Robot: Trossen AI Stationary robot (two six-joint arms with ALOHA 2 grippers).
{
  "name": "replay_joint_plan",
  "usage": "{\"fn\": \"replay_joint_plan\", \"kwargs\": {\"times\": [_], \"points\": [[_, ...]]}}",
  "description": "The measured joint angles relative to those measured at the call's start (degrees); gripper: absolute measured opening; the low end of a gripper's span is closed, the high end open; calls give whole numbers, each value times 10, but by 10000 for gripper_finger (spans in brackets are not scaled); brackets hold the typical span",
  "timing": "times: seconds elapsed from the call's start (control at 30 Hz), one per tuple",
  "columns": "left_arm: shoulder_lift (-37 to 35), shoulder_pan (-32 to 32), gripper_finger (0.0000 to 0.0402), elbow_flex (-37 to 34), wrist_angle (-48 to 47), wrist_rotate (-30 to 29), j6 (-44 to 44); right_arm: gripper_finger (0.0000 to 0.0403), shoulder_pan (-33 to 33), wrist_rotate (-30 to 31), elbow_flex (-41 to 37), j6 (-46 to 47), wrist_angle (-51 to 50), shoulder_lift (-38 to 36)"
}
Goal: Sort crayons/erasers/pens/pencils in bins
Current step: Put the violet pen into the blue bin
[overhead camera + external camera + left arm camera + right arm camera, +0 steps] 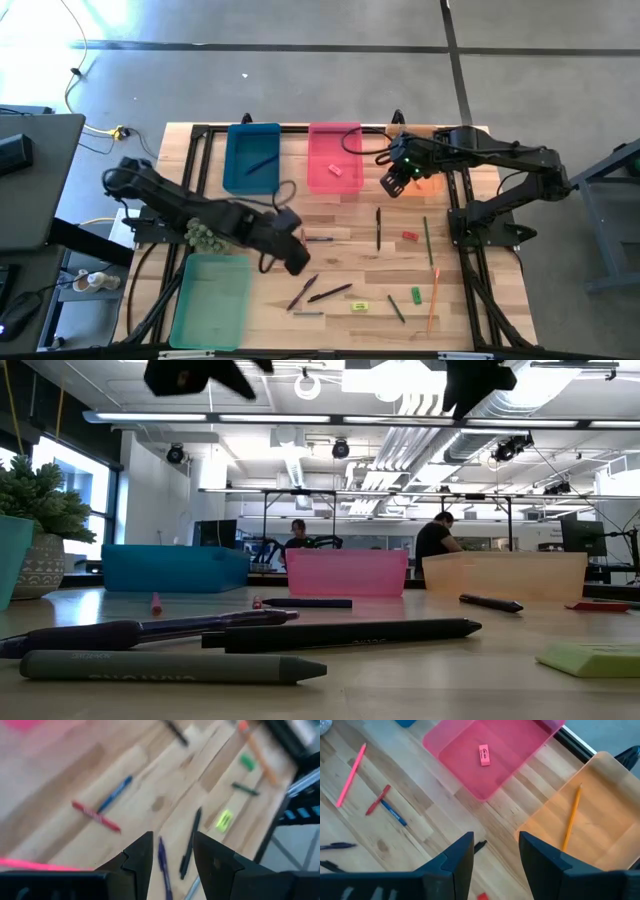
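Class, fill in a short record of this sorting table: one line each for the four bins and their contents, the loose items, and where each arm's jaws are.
blue bin: one dark pen inside
pink bin: one pink eraser
orange bin: one orange pencil
green bin: nothing visible inside
loose items: pens, pencils, crayons and erasers lie on the table
left gripper: jaws open, above the loose pens
right gripper: jaws open, near the orange bin

Wooden worktop (350, 262); potted plant (40, 520) at its left edge; two people (436, 540) seated in the room behind; monitors (214, 533) nearby.
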Motion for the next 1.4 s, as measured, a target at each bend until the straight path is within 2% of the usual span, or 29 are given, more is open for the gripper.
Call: {"fn": "replay_joint_plan", "kwargs": {"times": [0.3,0.63,0.87,1.27,1.4], "points": [[94,-33,126,0,0,14,-103,149,0,0,0,-23,-1,0],[159,-64,126,0,11,16,-167,149,0,21,0,-18,-1,0],[210,-75,126,7,56,16,-155,149,0,21,0,-4,-1,0],[301,-76,126,54,57,11,-98,149,0,21,0,16,0,0],[312,-77,126,58,57,7,-97,149,0,21,0,16,-1,0]]}}
